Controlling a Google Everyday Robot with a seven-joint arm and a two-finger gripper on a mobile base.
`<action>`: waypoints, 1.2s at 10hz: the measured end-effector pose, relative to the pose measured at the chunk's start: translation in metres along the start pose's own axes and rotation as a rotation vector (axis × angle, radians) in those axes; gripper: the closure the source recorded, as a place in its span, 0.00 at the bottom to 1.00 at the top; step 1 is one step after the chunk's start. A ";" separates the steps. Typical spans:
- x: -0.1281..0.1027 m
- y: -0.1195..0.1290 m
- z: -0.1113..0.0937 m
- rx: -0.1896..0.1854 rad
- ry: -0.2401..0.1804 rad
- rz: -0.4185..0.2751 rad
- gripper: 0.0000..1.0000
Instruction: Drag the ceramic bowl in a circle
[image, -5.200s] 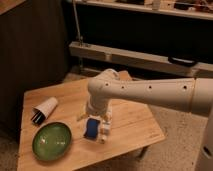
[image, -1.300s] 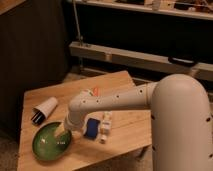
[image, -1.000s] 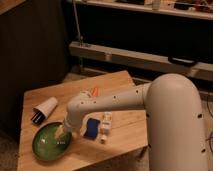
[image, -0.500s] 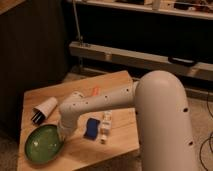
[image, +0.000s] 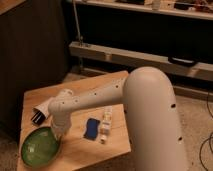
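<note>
The white arm fills the right foreground and reaches down and left across the wooden desk. It is bent lower and further over than a few seconds ago, when it hung above the middle of the desk.

The bowl, green and glossy inside, sits at the desk's front corner on the picture's left. It lies a little further toward that corner than a second ago, so the drag seems to have begun.

Behind the bowl and apart from it, a white paper cup lies on its side. A blue packet and a small white box lie just beside each other mid-desk, unmoved.

The tool meets the bowl's rim on the side nearest the blue packet. It has just closed almost fully, apparently pinching that rim. Most of the circle is probably still to trace, with the desk edge close by.
</note>
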 end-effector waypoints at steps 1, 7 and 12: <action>0.005 -0.006 -0.005 -0.015 -0.001 -0.017 0.94; 0.041 0.054 -0.012 -0.185 -0.063 0.062 0.94; -0.009 0.111 -0.055 -0.237 -0.070 0.105 0.94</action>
